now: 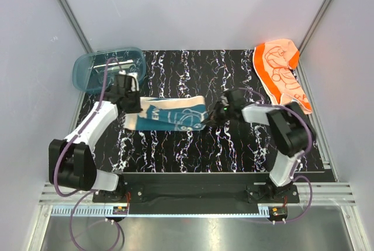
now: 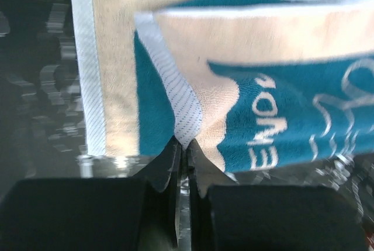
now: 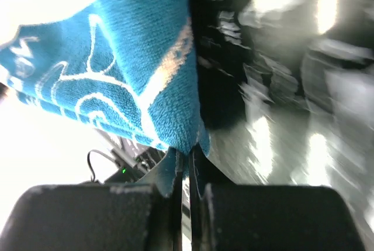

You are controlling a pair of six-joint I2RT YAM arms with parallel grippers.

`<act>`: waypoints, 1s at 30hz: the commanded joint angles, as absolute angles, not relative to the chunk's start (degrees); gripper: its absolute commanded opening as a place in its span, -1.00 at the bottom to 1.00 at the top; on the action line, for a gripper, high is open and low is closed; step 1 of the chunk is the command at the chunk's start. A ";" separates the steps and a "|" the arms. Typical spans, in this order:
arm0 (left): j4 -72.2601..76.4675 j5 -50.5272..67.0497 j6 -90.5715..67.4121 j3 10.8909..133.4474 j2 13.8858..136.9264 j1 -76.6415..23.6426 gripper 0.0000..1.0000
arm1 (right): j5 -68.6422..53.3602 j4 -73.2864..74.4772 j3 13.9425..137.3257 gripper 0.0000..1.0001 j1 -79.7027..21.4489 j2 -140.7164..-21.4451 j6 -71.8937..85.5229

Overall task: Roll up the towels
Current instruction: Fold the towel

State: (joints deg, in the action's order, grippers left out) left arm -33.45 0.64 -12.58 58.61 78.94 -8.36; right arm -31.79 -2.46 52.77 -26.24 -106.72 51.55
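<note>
On black marbled table [image 1: 175, 157], centre: teal towel [image 1: 169, 116], folded lengthwise, held between both arms. Left gripper [image 2: 181, 148]: jaws pinched tight on the towel's cream-edged corner. Right gripper [image 3: 188, 156]: jaws clamped on the opposite teal corner. Far right corner: orange towel [image 1: 280, 74], lying loose, apart from both grippers. Far left corner: translucent blue tub [image 1: 108, 69].

- A black tabletop [image 1: 193, 151] veined with white marbling fills the middle of the scene.
- Plain pale panels close it in: a far wall [image 1: 193, 5], a left wall [image 1: 29, 58] and a right wall [image 1: 350, 75].
- Slanting aluminium posts [image 1: 67, 8] stand at the far corners, left and right.
- A ribbed metal rail [image 1: 333, 191] runs along the near edge, and a dull grey sheet [image 1: 193, 233] lies nearer still.
- The light is soft and even, with small glints on the tabletop.
</note>
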 commanded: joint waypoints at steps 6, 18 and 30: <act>-29.97 -0.35 -18.71 62.75 82.17 -20.55 -1.00 | -13.54 25.39 46.24 -1.00 -18.55 -84.30 38.77; -33.48 1.50 -17.32 76.19 95.52 -26.88 -1.00 | -9.23 32.51 46.32 0.95 -18.11 -79.46 35.77; -32.97 -12.39 -11.42 74.74 80.54 -29.11 -1.00 | -6.33 35.51 47.64 0.99 -18.11 -76.64 35.07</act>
